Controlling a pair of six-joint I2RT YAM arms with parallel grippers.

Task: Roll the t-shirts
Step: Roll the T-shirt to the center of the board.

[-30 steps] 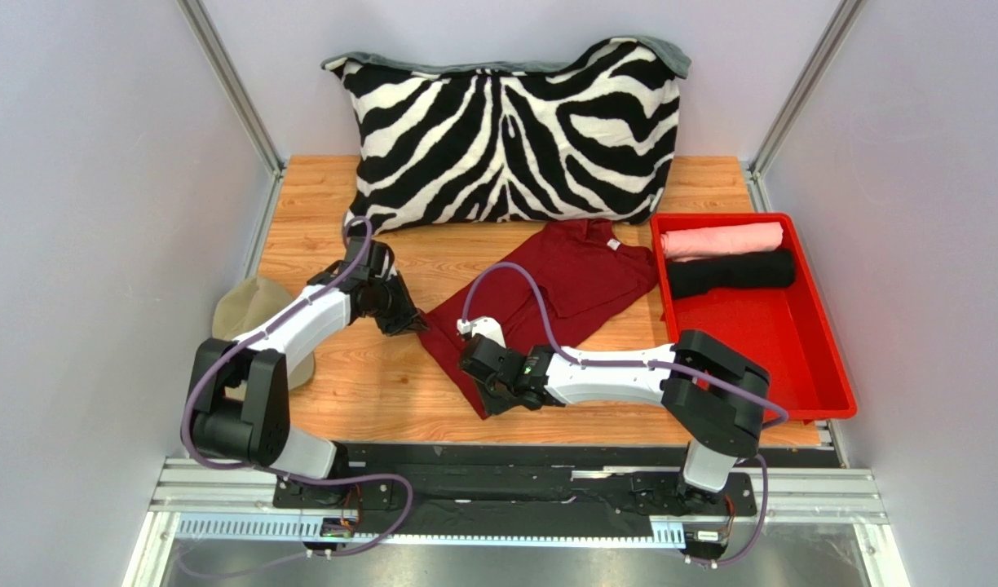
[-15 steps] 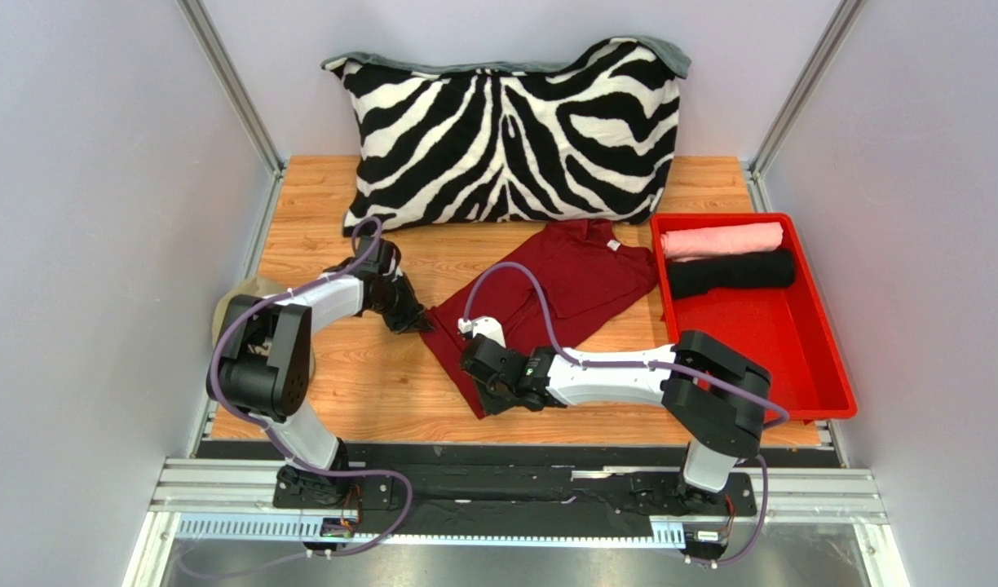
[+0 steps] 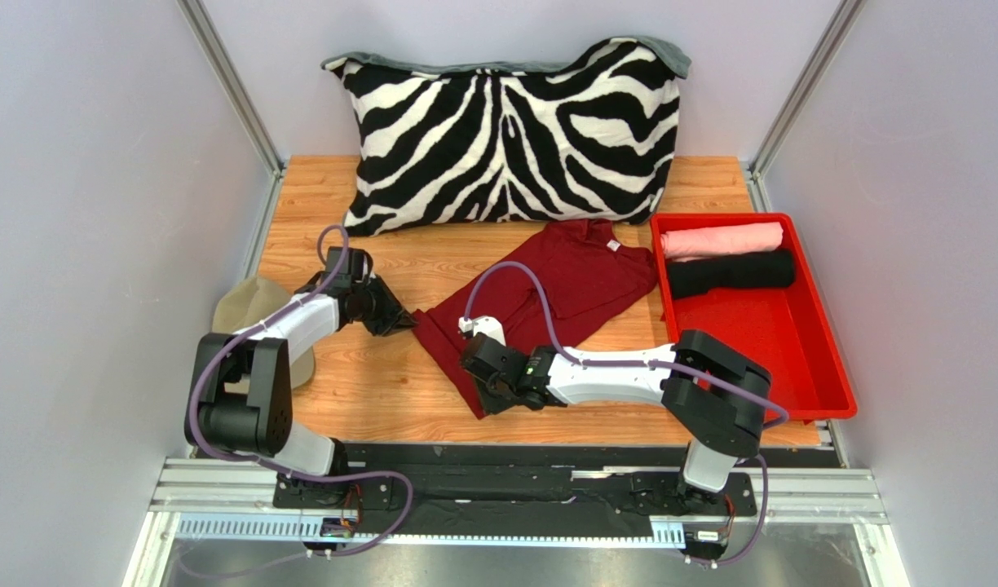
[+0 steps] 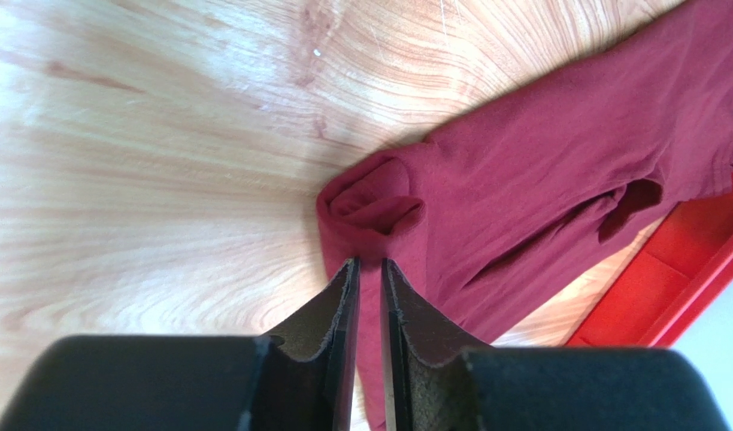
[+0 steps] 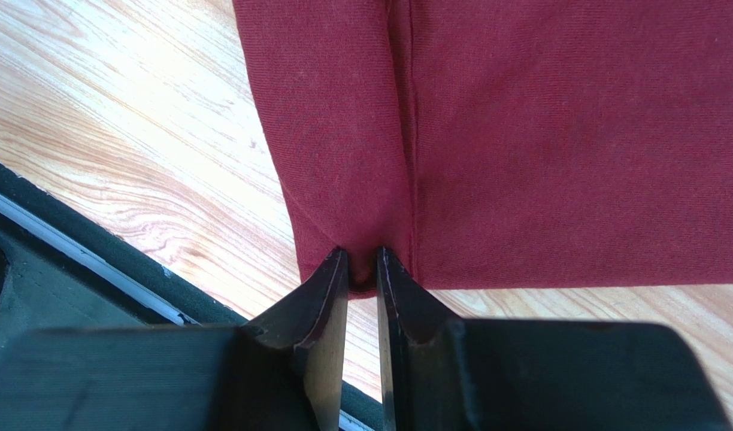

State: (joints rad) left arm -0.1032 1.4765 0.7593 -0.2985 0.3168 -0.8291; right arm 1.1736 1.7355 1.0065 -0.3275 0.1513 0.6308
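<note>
Left gripper (image 4: 367,263) shifted frame-left, jaws a slit apart at corner of maroon t-shirt (image 3: 578,281) — hold unclear; right gripper (image 5: 362,254) pinches hem — rolling just begun.

Enclosure: pale grey back wall (image 3: 504,25), left wall (image 3: 88,184) and right wall (image 3: 920,184), all plain. Two metal posts (image 3: 228,86) run up the rear corners, slanting outward in the top view. Table (image 3: 369,398): light wood-grain top, fills the bay wall to wall. Black plate and slotted aluminium rail (image 3: 516,495) along its near edge. Zebra pillow (image 3: 510,135) leans on the back wall. Light even, shadows soft; bright glare on the wood in the left wrist view.
</note>
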